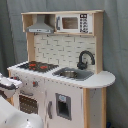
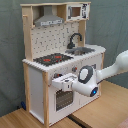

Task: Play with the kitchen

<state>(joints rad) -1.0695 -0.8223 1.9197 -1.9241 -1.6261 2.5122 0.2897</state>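
Note:
The kitchen (image 1: 65, 50) (image 2: 50, 30) is a white and light-wood toy unit. It has a black-red stovetop (image 1: 37, 65) (image 2: 52, 59), a grey hood (image 1: 40, 26), a sink (image 1: 72, 74) with a black faucet (image 1: 85, 59) (image 2: 75, 40), and a microwave (image 1: 72, 23) up top. My white arm (image 2: 107, 70) reaches in from the second exterior view's right. My gripper (image 2: 56, 82) (image 1: 11, 84) hangs in front of the upper part of the windowed oven door (image 2: 62, 100) (image 1: 27, 103), just below the stovetop edge. Whether it touches the door is unclear.
The kitchen stands on a wooden surface (image 2: 25, 120) against a grey curtain (image 1: 117, 45). A second lower door with a dark inset (image 1: 62, 106) sits under the sink. My arm's white body (image 1: 15, 117) fills the first exterior view's lower left corner.

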